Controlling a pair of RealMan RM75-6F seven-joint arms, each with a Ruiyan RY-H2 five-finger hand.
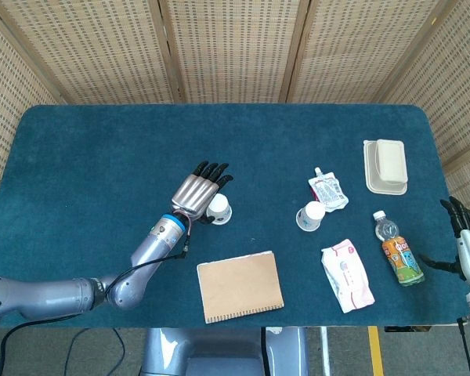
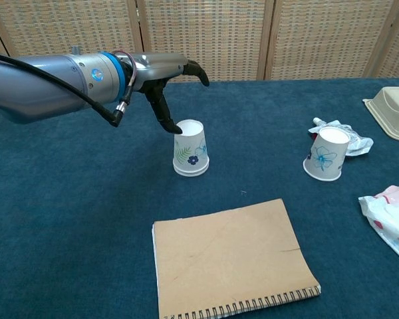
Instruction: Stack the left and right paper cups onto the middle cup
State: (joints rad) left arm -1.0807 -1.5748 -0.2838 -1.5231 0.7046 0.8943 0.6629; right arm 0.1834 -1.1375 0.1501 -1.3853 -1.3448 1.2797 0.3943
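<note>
- Head view: left hand [image 1: 197,192] reaches from the near-left corner toward mid-table, forearm angled up and right, back of the hand to the camera. Dark fingers fanned apart, extended over and past the far-left side of the middle cup [image 1: 218,209].
- Head view: middle cup stands upside down, white base up, at mid-table; the hand partly covers its left side. Whether a second cup sits over it cannot be told from this view.
- Head view: right cup [image 1: 310,215] upside down, well to the right, standing alone, just near of a white pouch [image 1: 327,189].
- Head view: right hand [image 1: 467,242] at the far right frame edge, fingers pointing away, slightly apart, holding nothing; a bottle [image 1: 397,249] lies to its left.
- Head view: notebook [image 1: 240,285] lies near of the middle cup; wipes packet [image 1: 347,275] and a lidded tray [image 1: 385,165] on the right side.
- Chest view: left hand [image 2: 166,83] comes in horizontally from the left, above table level. Fingers spread, grasping nothing; one dark fingertip [image 2: 175,127] points down and touches the cup's top edge on its left.
- Chest view: middle cup [image 2: 190,148] upright on its rim, floral print facing the camera; a doubled rim line at its foot suggests one cup over another.
- Chest view: right cup [image 2: 324,153] apart on the right, unstacked, in front of the pouch [image 2: 349,139].
</note>
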